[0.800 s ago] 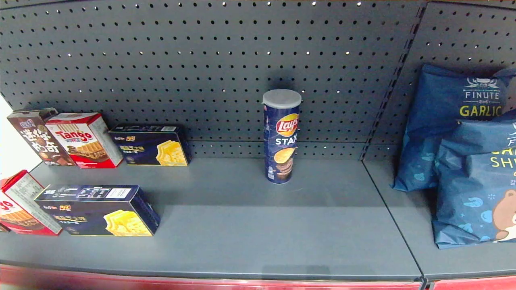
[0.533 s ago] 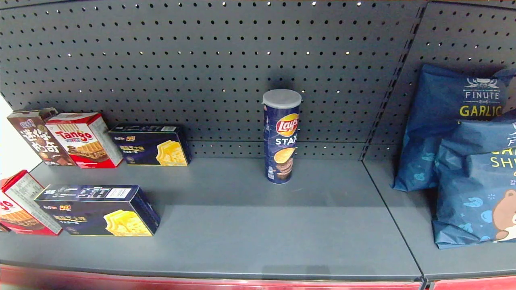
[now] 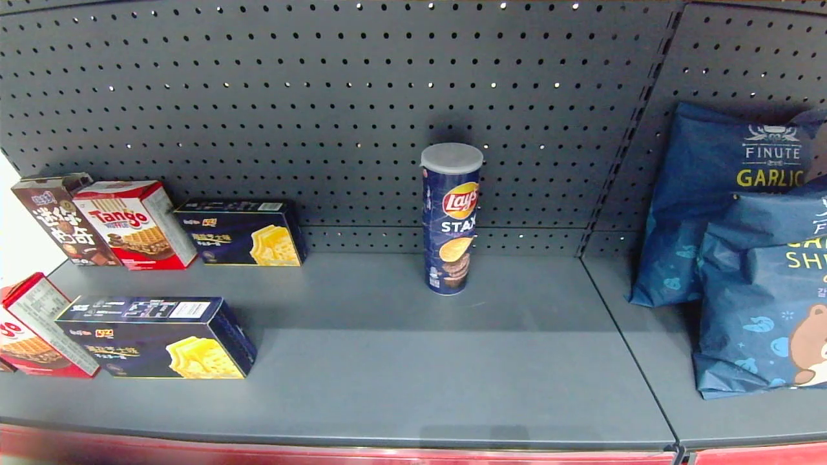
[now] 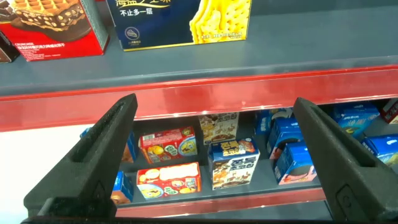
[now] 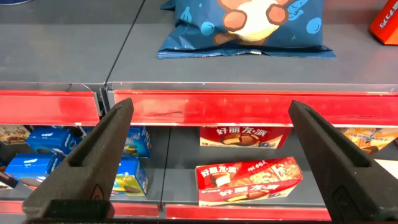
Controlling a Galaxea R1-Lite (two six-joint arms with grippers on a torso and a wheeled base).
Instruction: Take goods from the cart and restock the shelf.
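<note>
Ahead of the left end effector (image 4: pixel 211 165): the red front edge (image 4: pixel 205 93) of the shelf (image 3: pixel 387 361). A navy-and-yellow biscuit box (image 4: pixel 180 22) and a red wafer box (image 4: pixel 53 28) lie just behind that edge. Fingers (image 4: pixel 93 168) spread wide, nothing between them. Seen through the gap, a lower tier (image 4: pixel 261 186) carries small cartons.

Right end effector (image 5: pixel 208 162): fingers likewise wide apart, empty. Beyond it is the same red edge, and a blue snack bag (image 5: pixel 249 25) stands upright near it. A red carton (image 5: pixel 249 177) sits on the tier seen through the gap.

Chip can (image 3: pixel 451 219): upright on the shelf, close to the pegboard back (image 3: pixel 323 116). It is farther in than the goods facing either end effector. It stands between the boxes and the bags, well apart from both.
</note>
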